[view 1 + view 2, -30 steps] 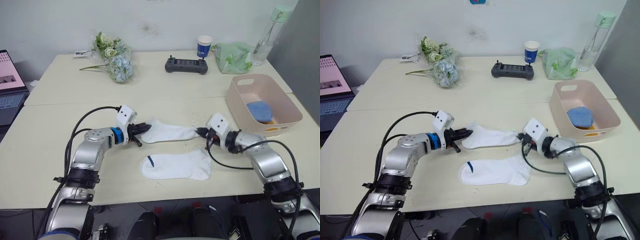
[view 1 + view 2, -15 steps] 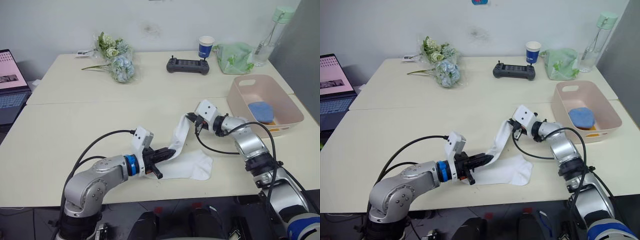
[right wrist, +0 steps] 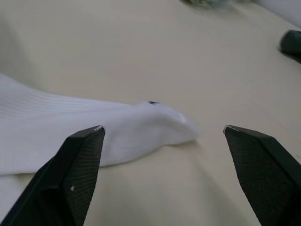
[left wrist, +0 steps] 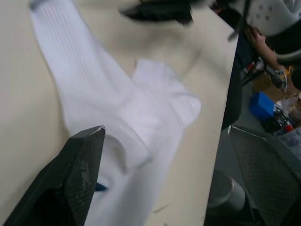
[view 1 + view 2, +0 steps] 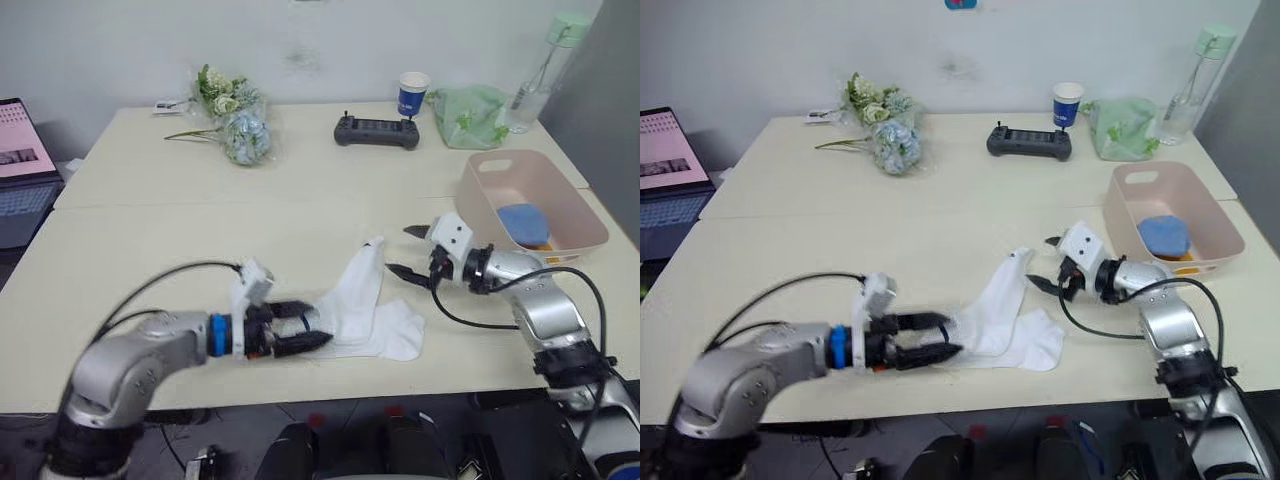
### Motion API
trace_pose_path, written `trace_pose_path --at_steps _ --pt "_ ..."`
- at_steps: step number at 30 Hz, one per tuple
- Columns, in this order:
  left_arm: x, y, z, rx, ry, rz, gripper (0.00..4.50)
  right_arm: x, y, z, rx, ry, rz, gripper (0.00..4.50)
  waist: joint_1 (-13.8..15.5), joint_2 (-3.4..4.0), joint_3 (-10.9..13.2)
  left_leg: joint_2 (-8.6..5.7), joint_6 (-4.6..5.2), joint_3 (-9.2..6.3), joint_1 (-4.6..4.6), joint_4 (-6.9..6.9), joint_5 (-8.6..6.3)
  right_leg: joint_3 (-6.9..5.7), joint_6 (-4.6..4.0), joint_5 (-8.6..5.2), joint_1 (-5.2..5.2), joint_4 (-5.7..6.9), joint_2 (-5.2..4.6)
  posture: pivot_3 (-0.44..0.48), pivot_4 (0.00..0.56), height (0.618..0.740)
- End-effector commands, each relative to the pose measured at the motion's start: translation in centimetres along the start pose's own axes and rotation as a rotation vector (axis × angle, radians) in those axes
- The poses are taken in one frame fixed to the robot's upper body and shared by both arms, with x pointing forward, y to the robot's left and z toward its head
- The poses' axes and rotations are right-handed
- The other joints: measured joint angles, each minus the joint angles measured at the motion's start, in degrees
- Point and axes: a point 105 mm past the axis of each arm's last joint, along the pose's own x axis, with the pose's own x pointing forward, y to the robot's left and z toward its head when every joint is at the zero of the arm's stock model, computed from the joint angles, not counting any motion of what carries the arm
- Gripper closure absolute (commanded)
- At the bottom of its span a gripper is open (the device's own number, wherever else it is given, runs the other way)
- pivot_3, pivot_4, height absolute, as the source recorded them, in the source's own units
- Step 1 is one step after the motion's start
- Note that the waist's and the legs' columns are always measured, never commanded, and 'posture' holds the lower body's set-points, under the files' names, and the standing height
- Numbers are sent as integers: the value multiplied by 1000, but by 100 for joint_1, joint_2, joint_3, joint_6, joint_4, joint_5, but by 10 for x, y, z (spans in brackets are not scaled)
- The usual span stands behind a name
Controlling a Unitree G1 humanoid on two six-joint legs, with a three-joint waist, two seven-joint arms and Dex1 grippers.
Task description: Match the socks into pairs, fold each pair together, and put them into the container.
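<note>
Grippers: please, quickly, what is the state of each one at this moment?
Left gripper: open, black fingers spread around the edge of the white knit socks, holding nothing.
Right gripper: open, holding nothing, just beside the socks.

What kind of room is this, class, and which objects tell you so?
Probably an office or lab workspace rather than a home: an open laptop sits on a side desk, a handheld controller lies on the plain table, and bare walls surround it.
</note>
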Motion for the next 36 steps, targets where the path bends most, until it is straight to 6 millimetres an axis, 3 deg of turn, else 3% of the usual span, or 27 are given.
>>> trace_pose_path --at_steps 1,4,8,10,13,17,20,30,32,36 --pt "-8 21 35 85 -99 37 284 -3 23 19 15 -42 107 285 25 1 -1 0 0 1 0 0 0 1 -2 1 2 -6 0 0 150 740" --pt "9 56 52 225 -93 140 284 5 48 19 24 -21 216 285 38 -1 -1 -6 0 2 1 4 0 -1 -1 2 8 -13 -4 0 150 740" --pt "61 90 73 338 -98 212 284 22 79 12 -49 31 374 285 58 -5 1 -11 -1 -3 -9 24 0 -19 0 4 11 -13 -3 0 150 740" --pt "77 95 73 376 -73 201 284 25 86 9 -63 46 415 285 35 -6 1 -12 0 -6 -27 56 -1 -17 2 4 4 -10 -3 0 150 740" --pt "113 87 68 405 -33 107 284 32 94 4 -89 69 458 285 -6 -8 3 -16 1 0 -46 63 -1 -10 9 9 -17 -10 -7 0 150 740" --pt "136 86 48 447 68 59 284 39 96 -2 -132 89 453 285 -45 -9 3 -13 1 -5 -46 63 -1 -15 9 9 -19 -5 -5 0 150 740" --pt "144 89 34 478 140 59 855 41 96 -2 -122 82 445 884 -58 -9 3 -14 1 -5 -45 63 -1 -13 9 9 -19 -2 -4 0 150 740" --pt "141 95 39 451 100 88 4032 34 90 4 -98 51 418 4404 -76 -9 3 -15 1 -12 -46 64 -1 -17 9 9 -18 1 -4 0 150 740" --pt "136 99 42 433 79 111 4462 32 87 8 -94 36 404 4500 -82 -9 3 -15 1 -12 -46 64 -1 -16 9 9 -18 2 -4 0 150 740" --pt "121 105 49 393 13 174 4462 27 77 17 -93 5 365 4500 -89 -9 3 -14 1 -12 -45 64 -1 -16 9 9 -19 3 -4 0 150 740"
